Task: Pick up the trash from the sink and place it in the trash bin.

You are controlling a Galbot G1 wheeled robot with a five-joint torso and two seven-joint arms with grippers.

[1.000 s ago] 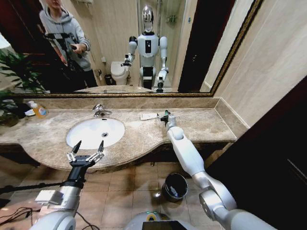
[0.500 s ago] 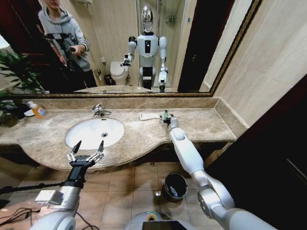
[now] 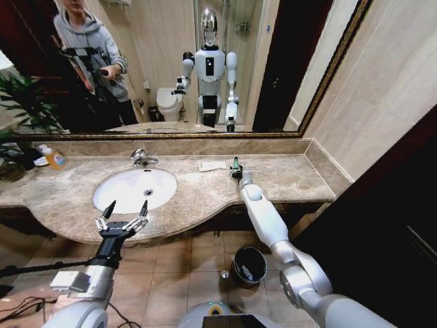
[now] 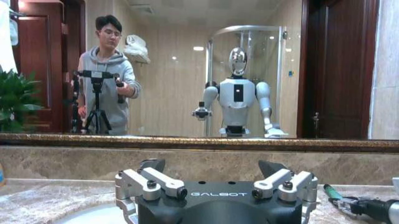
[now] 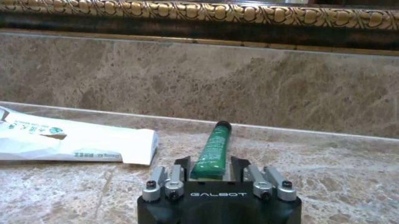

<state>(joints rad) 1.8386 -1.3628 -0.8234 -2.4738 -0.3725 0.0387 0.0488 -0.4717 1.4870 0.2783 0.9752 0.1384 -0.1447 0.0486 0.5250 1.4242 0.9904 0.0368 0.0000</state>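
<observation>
The right gripper (image 5: 210, 173) is closing around a green tube (image 5: 211, 150), a piece of the trash, with its black tip pointing toward the far wall, just above the marble countertop (image 3: 287, 174) at its far right. Just to its left lies a flat white packet (image 3: 212, 165), still on the stone. Farther left is the sink (image 3: 126, 188), and the trash bin (image 3: 248, 265) stands on the floor, near and below the counter edge.

The left gripper (image 3: 123, 216) hovers at the near rim of the basin with its fingers spread and nothing in them.

The tube is between the fingers only at its near end, so a fast swing toward the bin could let it pivot or slip out. Lowering the arm past the counter edge also risks a knock.
</observation>
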